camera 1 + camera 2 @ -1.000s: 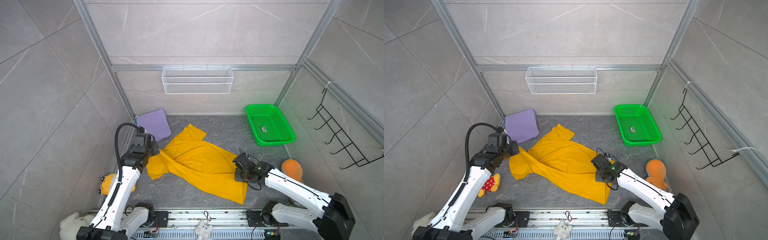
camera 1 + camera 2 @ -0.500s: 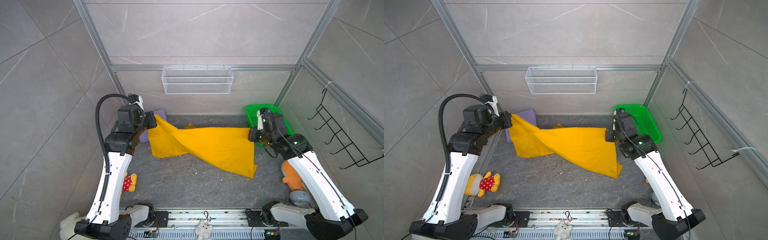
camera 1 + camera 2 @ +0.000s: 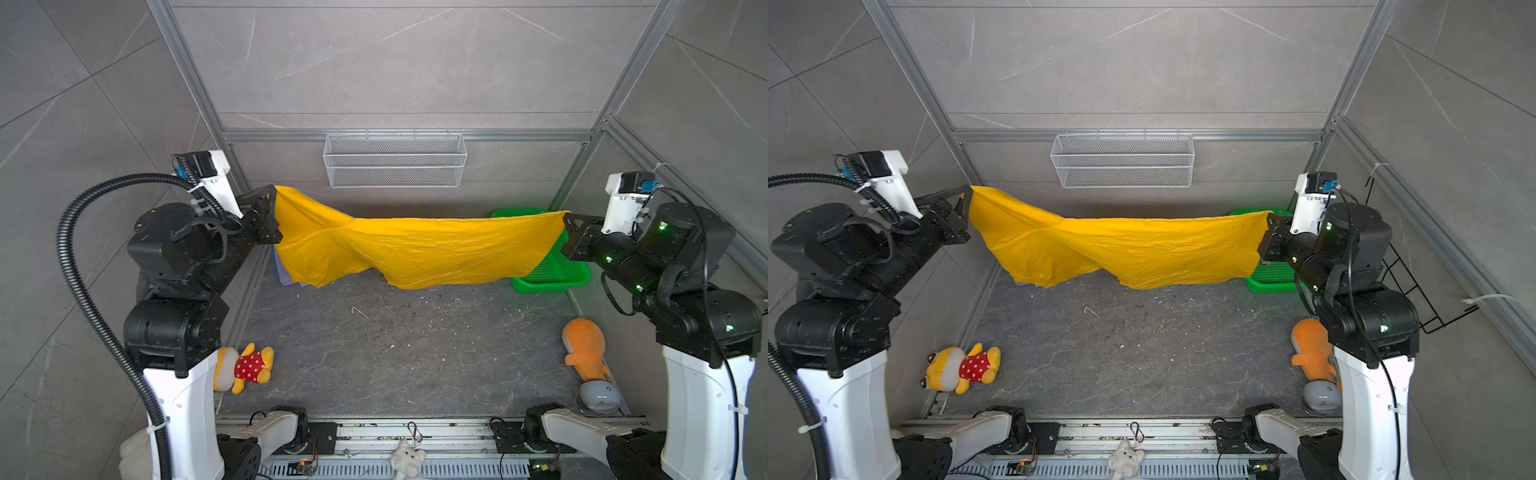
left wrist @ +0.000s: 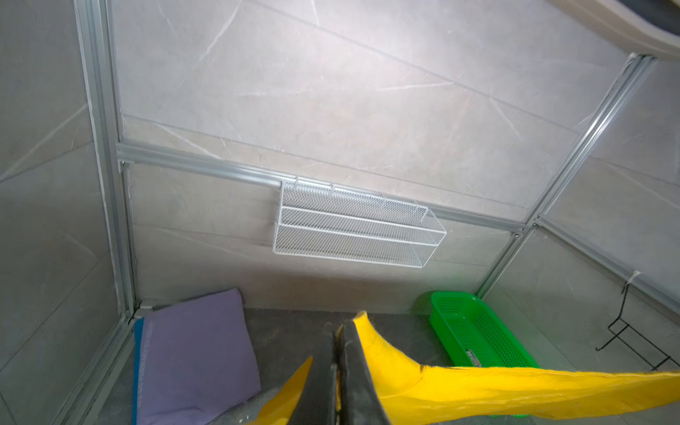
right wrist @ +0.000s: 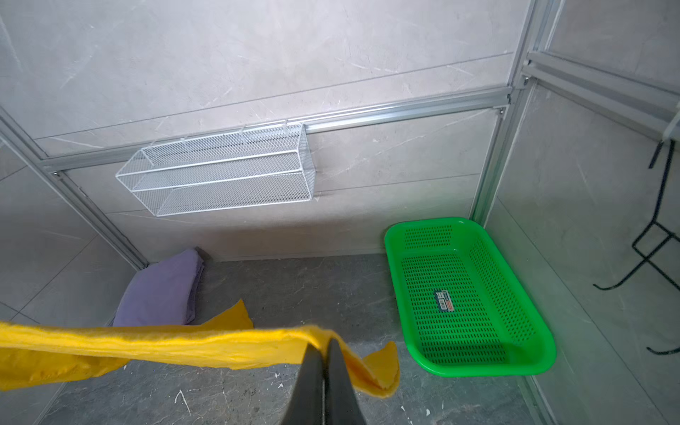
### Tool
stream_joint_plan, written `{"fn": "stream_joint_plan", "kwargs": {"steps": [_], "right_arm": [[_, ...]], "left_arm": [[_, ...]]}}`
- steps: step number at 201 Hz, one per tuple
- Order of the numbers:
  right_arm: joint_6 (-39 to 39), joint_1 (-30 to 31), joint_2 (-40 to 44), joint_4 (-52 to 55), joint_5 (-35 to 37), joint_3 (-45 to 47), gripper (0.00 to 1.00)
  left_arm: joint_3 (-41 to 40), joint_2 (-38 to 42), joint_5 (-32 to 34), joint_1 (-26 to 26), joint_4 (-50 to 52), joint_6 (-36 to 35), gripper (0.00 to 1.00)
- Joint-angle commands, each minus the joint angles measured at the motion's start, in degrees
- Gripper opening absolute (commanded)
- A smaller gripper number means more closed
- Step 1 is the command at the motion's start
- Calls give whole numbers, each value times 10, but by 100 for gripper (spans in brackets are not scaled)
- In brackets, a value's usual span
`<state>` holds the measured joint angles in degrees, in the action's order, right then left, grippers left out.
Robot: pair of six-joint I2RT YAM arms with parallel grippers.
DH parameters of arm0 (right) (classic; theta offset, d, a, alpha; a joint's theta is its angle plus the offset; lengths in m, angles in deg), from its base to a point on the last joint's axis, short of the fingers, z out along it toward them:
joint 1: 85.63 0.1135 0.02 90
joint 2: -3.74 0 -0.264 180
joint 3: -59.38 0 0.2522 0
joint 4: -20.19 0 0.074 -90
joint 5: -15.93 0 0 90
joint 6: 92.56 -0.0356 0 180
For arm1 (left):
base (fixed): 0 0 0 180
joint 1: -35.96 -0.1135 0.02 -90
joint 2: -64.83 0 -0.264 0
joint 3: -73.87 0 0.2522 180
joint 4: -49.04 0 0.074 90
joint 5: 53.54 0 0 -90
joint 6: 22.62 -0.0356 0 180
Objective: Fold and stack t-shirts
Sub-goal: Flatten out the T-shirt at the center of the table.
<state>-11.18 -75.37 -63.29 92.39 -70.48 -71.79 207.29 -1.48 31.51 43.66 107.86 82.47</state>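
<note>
Stretching a mustard-yellow cotton t-shirt between them in mid-air, the left pincer and right pincer each stay clenched on one end. A second ago it lay crumpled on the dark stone counter; now it hangs above it, before the folded lavender-purple t-shirt and green plastic mesh basket.

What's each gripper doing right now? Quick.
Left gripper: shut on one end of the yellow t-shirt.
Right gripper: shut on the yellow t-shirt's other end; the cloth spans between them.
</note>
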Motion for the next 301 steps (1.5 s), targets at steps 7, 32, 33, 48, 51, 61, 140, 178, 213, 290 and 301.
{"fn": "stream_joint_plan", "kwargs": {"steps": [7,32,33,48,51,61,140,178,213,290,301], "right_arm": [[35,-2,4,38,-15,-83,0],[48,-2,-27,78,-13,-191,0],[49,-2,-30,80,-13,-196,0],[50,-3,-74,118,-8,-278,0],[49,-3,-83,126,-8,-293,0],[47,-2,-114,143,-12,-328,0],[26,-5,-293,104,-70,-266,0],[20,-19,-402,132,-96,-445,0],[1,-41,-331,81,-109,-411,0],[-1,-117,-186,68,-141,-236,0],[-4,-117,-155,55,-146,-142,0]], "left_arm": [[82,-2,-12,-4,15,-39,0],[154,-19,-2,-4,14,-51,0],[156,-20,-3,-4,13,-51,0],[186,-42,-13,-4,1,-52,0],[196,-50,-15,-4,3,-52,0],[230,-83,-27,-4,16,-54,0],[250,-313,-110,-30,5,-44,0],[346,-375,-165,-75,-27,16,0],[323,-310,-203,-117,-113,77,0],[74,-93,-250,-119,-182,89,0],[-29,-49,-266,-120,-198,86,0]]}}
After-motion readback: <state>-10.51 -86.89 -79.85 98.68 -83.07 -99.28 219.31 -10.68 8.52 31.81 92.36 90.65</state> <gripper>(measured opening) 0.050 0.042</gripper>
